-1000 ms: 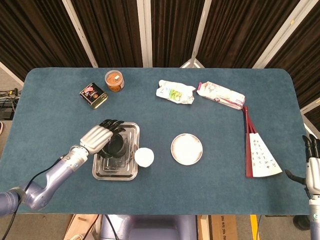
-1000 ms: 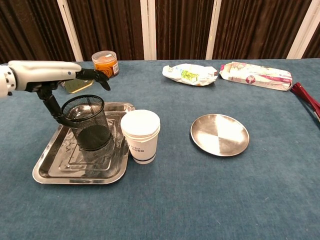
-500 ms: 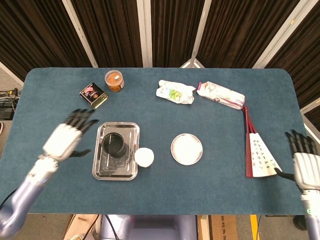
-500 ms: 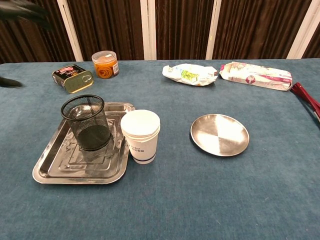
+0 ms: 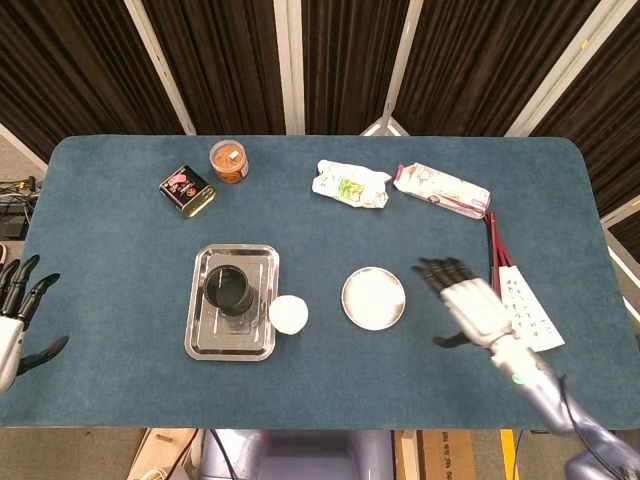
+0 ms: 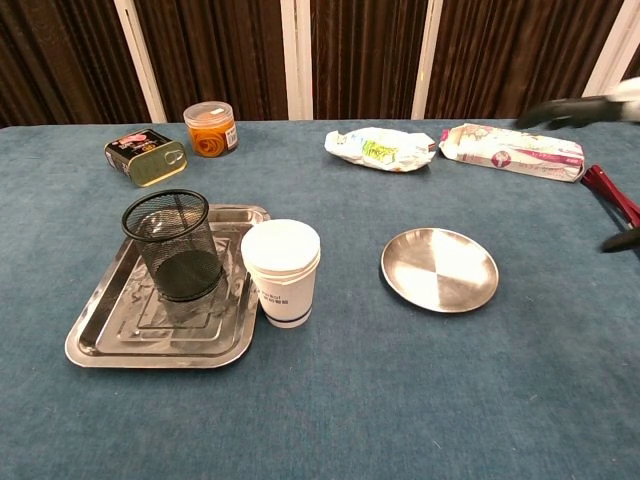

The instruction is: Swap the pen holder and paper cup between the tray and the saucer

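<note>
A black mesh pen holder (image 5: 229,288) (image 6: 174,245) stands upright in the steel tray (image 5: 204,342) (image 6: 110,340). The white paper cup (image 5: 288,314) (image 6: 281,272) stands on the cloth just right of the tray. The round steel saucer (image 5: 373,298) (image 6: 439,269) lies bare at mid-table. My right hand (image 5: 466,304) (image 6: 585,108) hovers to the right of the saucer, fingers spread, holding nothing. My left hand (image 5: 15,318) is at the far left over the table's edge, fingers spread and holding nothing.
A tin (image 5: 187,189) and an orange-lidded jar (image 5: 228,161) sit at the back left. Two snack packets (image 5: 350,184) (image 5: 442,190) lie at the back middle. A folded fan (image 5: 514,295) lies near the right edge, beside my right hand.
My left hand has pulled away from the pen holder to the far left, over the table's edge. My right hand has swung in from the right edge toward the saucer.
</note>
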